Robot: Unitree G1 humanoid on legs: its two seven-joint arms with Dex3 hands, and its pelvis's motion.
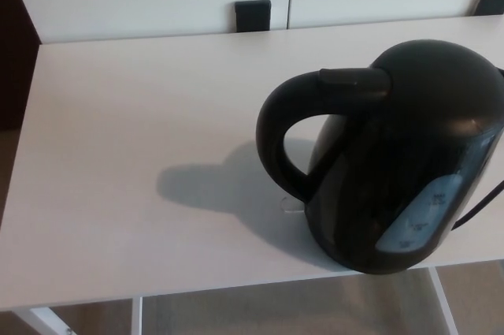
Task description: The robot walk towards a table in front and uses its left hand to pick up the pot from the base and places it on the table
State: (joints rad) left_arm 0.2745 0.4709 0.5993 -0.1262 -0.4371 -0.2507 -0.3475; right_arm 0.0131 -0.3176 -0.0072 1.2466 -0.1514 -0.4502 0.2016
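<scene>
The black electric kettle (394, 154) stands near the worktop's (118, 154) front-right edge, its handle (276, 138) pointing left over the wide open surface. Neither hand shows in the head view, so its state cannot be told. Whether a base lies beneath the kettle is hidden.

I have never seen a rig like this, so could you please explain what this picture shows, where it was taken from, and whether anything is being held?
This single picture comes from a camera on a humanoid robot's head, looking down at the work in front of it. The robot has two arms with black hands, but neither hand shows here, so nothing is held. On the white table stands a black pot, an electric kettle, with its handle turned toward the robot's left. Whether a base sits under it cannot be told from this angle. A dark cord runs off at the right edge.
</scene>
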